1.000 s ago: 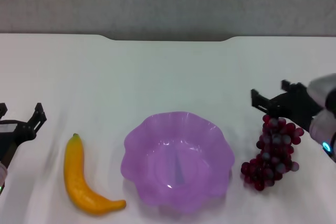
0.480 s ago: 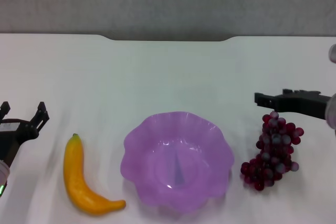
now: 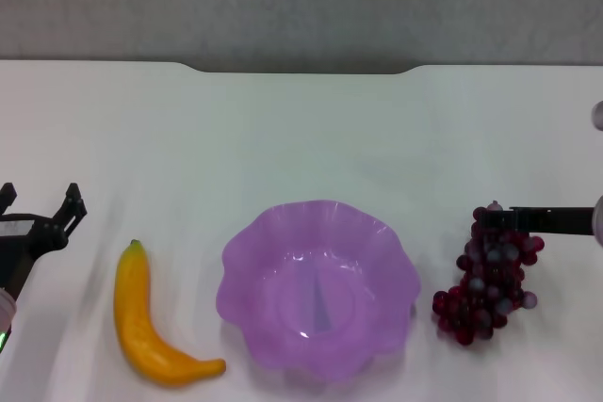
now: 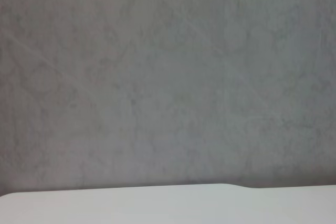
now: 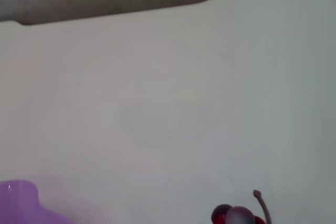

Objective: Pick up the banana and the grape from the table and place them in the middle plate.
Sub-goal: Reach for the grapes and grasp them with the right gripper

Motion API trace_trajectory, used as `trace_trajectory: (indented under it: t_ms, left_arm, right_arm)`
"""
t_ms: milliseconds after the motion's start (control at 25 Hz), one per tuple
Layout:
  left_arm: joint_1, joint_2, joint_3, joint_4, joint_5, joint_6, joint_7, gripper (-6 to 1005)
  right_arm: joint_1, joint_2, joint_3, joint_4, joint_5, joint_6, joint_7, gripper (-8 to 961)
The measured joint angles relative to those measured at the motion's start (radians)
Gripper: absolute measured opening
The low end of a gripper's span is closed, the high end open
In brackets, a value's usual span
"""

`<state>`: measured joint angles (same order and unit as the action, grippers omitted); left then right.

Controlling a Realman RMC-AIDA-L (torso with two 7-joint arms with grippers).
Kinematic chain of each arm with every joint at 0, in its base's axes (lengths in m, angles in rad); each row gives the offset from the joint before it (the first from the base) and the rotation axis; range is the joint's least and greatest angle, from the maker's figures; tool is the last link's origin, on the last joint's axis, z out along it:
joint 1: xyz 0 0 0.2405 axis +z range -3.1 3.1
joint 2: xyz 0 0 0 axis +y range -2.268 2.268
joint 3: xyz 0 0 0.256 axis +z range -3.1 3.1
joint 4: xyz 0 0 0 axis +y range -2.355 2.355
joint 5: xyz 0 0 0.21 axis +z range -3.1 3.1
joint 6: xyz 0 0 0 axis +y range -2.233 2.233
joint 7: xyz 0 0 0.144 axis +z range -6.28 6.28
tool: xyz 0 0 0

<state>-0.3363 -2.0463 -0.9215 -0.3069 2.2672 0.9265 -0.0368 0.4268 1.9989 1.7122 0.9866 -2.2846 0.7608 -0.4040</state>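
Observation:
The banana (image 3: 146, 322) lies on the white table (image 3: 301, 129) left of the purple scalloped middle plate (image 3: 318, 286). The grape bunch (image 3: 488, 275) lies right of the plate; its stem and top grapes show in the right wrist view (image 5: 239, 214). My right gripper (image 3: 516, 220) shows as a thin dark bar coming in from the right edge, over the far end of the bunch, its tip beside the topmost grapes. My left gripper (image 3: 40, 204) is open and empty at the left edge, a little left of and beyond the banana's tip.
The plate is empty; its rim also shows in the right wrist view (image 5: 18, 208). The table's notched far edge (image 3: 301, 70) meets a grey wall. The left wrist view shows only the wall and the table's far edge (image 4: 168, 205).
My right gripper has turned level and come down toward the near side, from beyond the grape bunch to over its far end. The left gripper has barely moved. Banana, grape and plate are unmoved.

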Motion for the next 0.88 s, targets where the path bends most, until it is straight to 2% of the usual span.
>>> trace_trajectory:
  t_ms: [520,880]
  left_arm:
    - [-0.007,0.0,0.001,-0.002,0.0,0.0,0.0,894]
    - [-0.009,0.0,0.002,-0.003,0.0,0.006,0.0,893]
  right_arm:
    - [0.071,0.0,0.015,-0.137,-0.029,-0.026,-0.009,813]
    - [0.085,0.005,-0.005,-0.192,-0.042,-0.088,-0.041,783]
